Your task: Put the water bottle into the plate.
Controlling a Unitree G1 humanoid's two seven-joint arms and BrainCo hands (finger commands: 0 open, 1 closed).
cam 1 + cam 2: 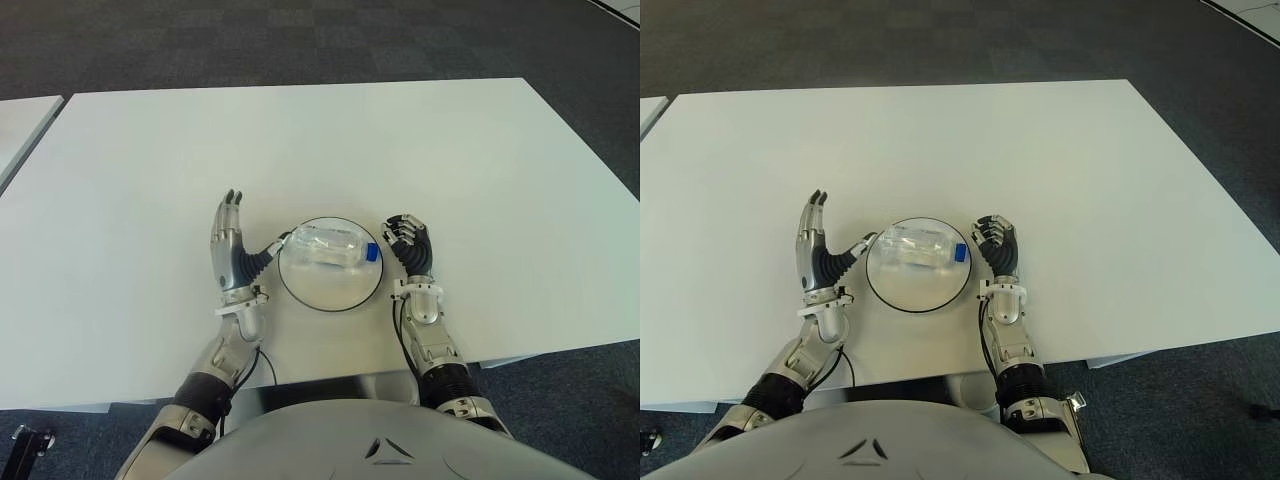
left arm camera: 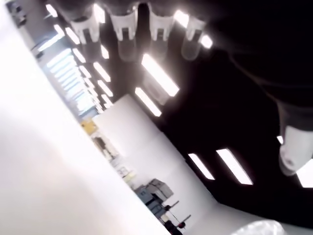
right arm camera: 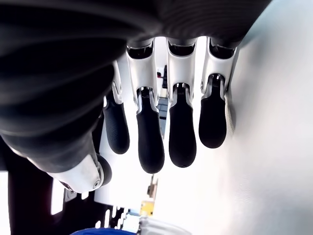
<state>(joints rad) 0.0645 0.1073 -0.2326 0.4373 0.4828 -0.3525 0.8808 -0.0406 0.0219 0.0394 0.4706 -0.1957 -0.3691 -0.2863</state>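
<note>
left eye view shows the bottle lying on its side inside the plate, blue cap toward the right hand. it looks like clear thin plastic, probably light and a bit crushable, smooth and round enough to roll; i'd judge the mid-body the best place to take hold, across its width, not the cap end. the plate holds only the bottle and sits on the table between the two hands. left hand stands just beside the plate's left rim, fingers straight and spread, thumb reaching toward the bottle's base, holding nothing. right hand sits just right of the plate, fingers curled in, empty. the task looks done.
</note>
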